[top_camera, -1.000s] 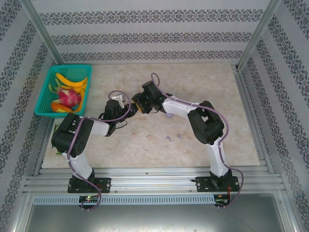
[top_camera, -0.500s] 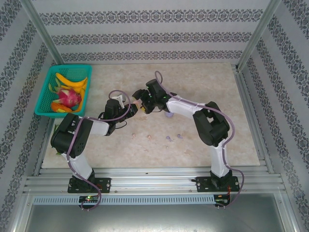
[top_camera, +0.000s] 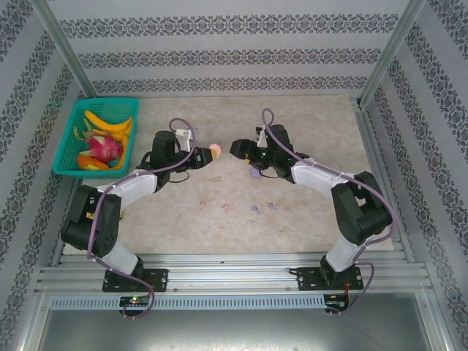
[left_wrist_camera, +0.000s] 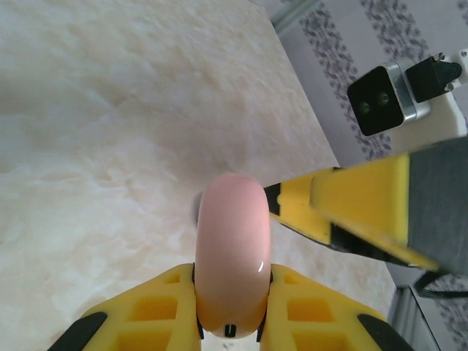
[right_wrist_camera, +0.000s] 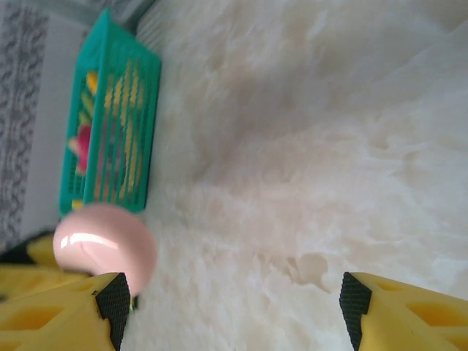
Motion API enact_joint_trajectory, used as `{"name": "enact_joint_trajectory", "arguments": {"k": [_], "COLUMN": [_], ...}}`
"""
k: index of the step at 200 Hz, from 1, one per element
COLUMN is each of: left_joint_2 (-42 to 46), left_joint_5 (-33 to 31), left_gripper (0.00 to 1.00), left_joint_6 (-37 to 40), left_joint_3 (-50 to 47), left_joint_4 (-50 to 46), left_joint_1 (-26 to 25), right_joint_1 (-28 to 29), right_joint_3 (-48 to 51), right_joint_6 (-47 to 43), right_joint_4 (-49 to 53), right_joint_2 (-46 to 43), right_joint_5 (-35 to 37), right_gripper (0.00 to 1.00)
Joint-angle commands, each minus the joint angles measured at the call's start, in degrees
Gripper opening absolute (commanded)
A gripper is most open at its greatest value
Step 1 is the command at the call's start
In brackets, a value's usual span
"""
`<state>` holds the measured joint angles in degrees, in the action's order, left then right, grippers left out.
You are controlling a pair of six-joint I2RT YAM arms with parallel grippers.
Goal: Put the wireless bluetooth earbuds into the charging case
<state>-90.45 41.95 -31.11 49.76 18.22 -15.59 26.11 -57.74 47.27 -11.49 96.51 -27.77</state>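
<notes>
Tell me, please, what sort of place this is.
Probably a robot test cell: aluminium frame, wallpapered panels all around, left arm and right arm bolted by the table's near edge.

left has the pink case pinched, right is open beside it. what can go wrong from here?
1. Slip: the left gripper clamps the pink case by its smooth, rounded sides, so a nudge might pop it out.
2. Collision: the right gripper is open, and one finger sits very close to the case.
3. Sweep: the tiny earbuds lie scattered on the table between the arms, and a low move could scatter them.
</notes>
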Motion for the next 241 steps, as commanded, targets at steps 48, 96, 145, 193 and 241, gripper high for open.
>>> {"name": "enact_joint_trajectory", "arguments": {"k": [48,96,145,193,241], "left_joint_2": [0.7,0.4,0.3,1.4,2.8], "left_joint_5": [8.8,9.5,10.4,11.4,11.9], "left_gripper": [0.05,0.05,0.04,0.00,0.00], "left_joint_6": [5.7,5.3,4.9,5.1,4.6], "left_joint_3": [4.1,4.7,4.9,4.2,4.1], "left_joint_4": [-11.4,-11.4,-11.1,-11.3,-10.7], "left_joint_1": [0.7,0.7,0.7,0.7,0.7], "right_joint_1": [-1.2,0.7,2.0,0.6,-0.6], "right_joint_3": [4.1,2.4,0.2,0.4,1.8], "right_joint_6": [-13.7,-13.3,-12.6,-11.1,-9.9], "right_joint_4": [-10.0,-10.7,-10.5,-11.0,-12.6], "right_joint_2": [-2.6,0.6,3.2,5.1,7.3], "right_joint_5": [-12.6,-13.5,-12.8,-11.3,-11.1], "right_gripper": [0.74,0.73,0.71,0.67,0.65]}}
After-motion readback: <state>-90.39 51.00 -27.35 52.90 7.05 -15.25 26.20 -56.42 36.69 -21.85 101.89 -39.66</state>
